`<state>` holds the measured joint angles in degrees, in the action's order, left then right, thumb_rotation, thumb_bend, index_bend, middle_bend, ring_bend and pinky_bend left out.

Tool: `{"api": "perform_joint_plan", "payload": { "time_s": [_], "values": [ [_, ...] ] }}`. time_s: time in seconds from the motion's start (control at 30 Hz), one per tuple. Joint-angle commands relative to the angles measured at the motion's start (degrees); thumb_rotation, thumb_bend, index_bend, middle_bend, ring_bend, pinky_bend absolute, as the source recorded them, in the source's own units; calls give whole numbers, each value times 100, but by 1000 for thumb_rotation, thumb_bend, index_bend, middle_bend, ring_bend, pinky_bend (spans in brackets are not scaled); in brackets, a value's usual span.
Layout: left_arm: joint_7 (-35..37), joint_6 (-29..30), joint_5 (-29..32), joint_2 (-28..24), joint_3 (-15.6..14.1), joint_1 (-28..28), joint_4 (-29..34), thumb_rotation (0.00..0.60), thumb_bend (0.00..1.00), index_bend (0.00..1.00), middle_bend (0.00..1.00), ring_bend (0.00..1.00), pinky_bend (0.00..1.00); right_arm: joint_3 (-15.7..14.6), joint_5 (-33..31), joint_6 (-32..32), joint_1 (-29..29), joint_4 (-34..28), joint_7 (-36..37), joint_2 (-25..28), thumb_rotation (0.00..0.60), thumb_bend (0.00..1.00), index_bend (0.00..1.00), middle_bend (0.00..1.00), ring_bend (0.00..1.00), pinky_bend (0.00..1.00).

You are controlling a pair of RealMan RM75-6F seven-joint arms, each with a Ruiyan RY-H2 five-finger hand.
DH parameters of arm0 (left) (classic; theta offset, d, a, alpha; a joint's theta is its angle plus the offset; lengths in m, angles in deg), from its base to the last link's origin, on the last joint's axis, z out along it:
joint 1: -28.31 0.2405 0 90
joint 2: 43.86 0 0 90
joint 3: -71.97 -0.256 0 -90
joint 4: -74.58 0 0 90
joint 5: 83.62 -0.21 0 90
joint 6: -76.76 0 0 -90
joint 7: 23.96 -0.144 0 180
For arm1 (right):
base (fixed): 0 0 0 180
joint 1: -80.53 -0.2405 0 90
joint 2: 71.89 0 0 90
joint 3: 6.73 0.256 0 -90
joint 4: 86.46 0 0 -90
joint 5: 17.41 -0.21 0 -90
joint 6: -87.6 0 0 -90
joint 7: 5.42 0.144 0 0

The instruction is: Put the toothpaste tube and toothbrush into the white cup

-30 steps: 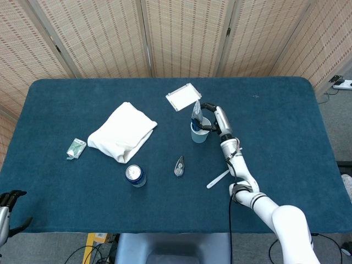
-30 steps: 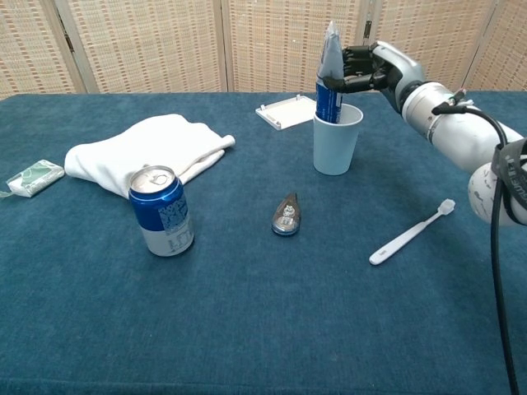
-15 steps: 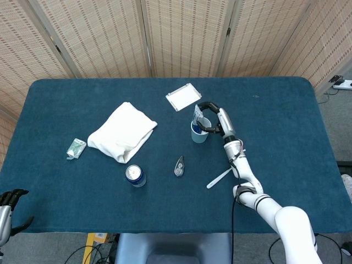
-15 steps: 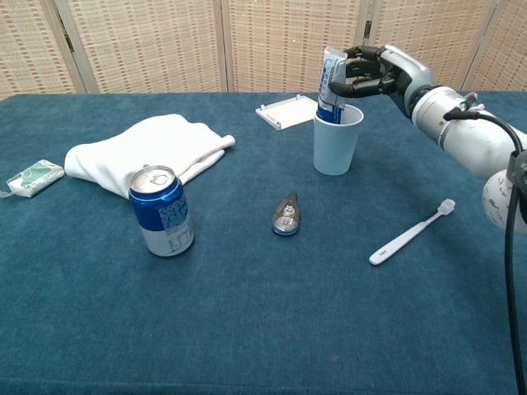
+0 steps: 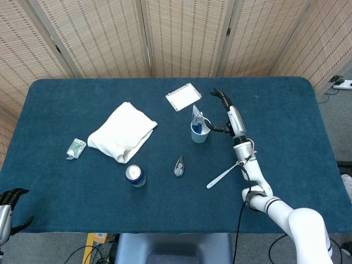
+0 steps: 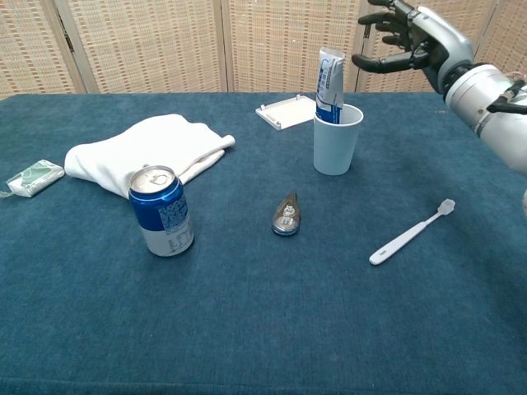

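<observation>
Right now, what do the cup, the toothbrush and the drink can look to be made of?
White cup: probably matte plastic, smooth and opaque with little glare; paper can't be excluded. Toothbrush: white plastic, slim one-piece handle with a bristled head. Drink can: metal, likely aluminium, with a shiny silver top and pull tab above a printed blue wall.

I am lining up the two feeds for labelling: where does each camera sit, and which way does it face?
Head view: high above the near edge, looking steeply down on the blue table; shows the open right hand and the left hand.
Chest view: low at the near edge, facing the wicker screen; shows the right hand.
Shared: white cup holding the blue-and-white toothpaste tube, white toothbrush.
</observation>
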<state>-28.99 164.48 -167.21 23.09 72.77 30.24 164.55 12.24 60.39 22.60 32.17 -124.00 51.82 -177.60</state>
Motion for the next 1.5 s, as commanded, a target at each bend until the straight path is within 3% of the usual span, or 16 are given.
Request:
{"api": "perform_joint_plan", "payload": {
  "time_s": [0.03, 0.17, 0.37, 0.53, 0.73, 1.07, 1.17, 1.33, 1.5],
  "values": [
    [11, -6, -8, 17, 14, -17, -9, 600, 270, 282, 263, 218, 230, -302, 324, -773, 545, -780, -815, 515, 600, 315, 103, 241, 47, 20],
    [-16, -55, -11, 36, 13, -51, -24, 600, 270, 282, 262, 218, 230, -671, 609, -1236, 1017, -1503, -1443, 993, 600, 483, 308, 384, 145, 84],
    [-66, -81, -48, 56, 23, -100, 12, 600, 270, 282, 262, 218, 230, -1356, 1265, -1745, 1544, -2307, -2124, 1673, 600, 683, 530, 589, 414, 428],
    [-133, -79, -144, 57, 7, -143, 73, 600, 270, 282, 263, 218, 230, -2020, 1787, -1356, 1623, -2773, -2925, 2142, 600, 772, 581, 646, 441, 439],
    [-150, -16, -164, 16, -4, -119, 142, 600, 270, 282, 262, 218, 230, -2459, 2076, -659, 1514, -3003, -3683, 2283, 600, 813, 582, 570, 373, 415],
    [-162, 6, -153, 0, -59, -67, 158, 600, 270, 282, 262, 218, 230, -2506, 2195, -216, 1374, -2842, -4394, 1942, 600, 744, 526, 459, 256, 299],
    [-138, 23, -136, 5, -63, -46, 142, 600, 270, 281, 263, 218, 230, -2459, 2151, -94, 1329, -2790, -4551, 1841, 600, 635, 480, 432, 227, 262],
    [-92, 50, -128, 4, -72, -17, 108, 600, 270, 282, 263, 218, 230, -2405, 2092, -32, 1323, -2802, -4789, 1749, 600, 303, 381, 392, 179, 189],
    [-52, 58, -128, 20, -79, -1, 69, 600, 269, 281, 263, 218, 230, -2421, 2113, -67, 1355, -2791, -4971, 1744, 600, 249, 376, 390, 177, 180]
  ]
}}
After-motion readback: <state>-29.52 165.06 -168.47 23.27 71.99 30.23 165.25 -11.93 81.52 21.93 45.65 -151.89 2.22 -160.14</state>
